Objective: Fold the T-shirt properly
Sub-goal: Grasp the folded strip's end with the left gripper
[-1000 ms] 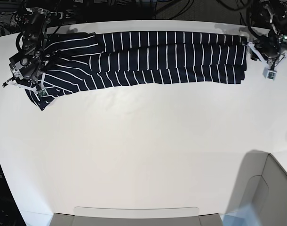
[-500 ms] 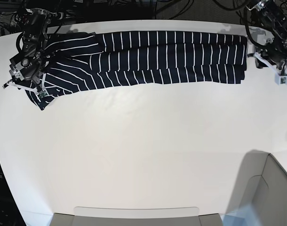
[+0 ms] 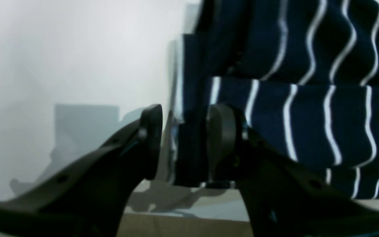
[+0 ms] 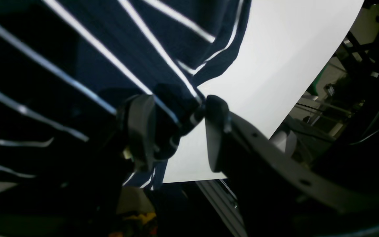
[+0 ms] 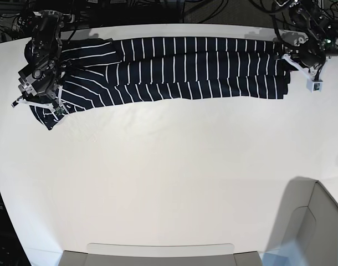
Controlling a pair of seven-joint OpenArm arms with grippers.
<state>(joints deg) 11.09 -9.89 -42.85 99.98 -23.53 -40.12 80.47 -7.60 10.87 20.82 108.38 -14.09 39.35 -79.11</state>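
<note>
The T-shirt, dark navy with thin white stripes, lies folded into a long band across the far side of the white table. My left gripper is at the band's right end. In the left wrist view the left gripper is open around the shirt's layered end edge, and the picture is blurred. My right gripper is over the sleeve end at the left. In the right wrist view the right gripper is open around the fabric near its edge.
A grey box stands at the front right corner. A flat grey tray lies along the front edge. Cables and dark gear crowd the space behind the table's far edge.
The left arm swung out to the right of the shirt and has come back in onto its right end. The right arm shifted slightly and stays on the sleeve end.
</note>
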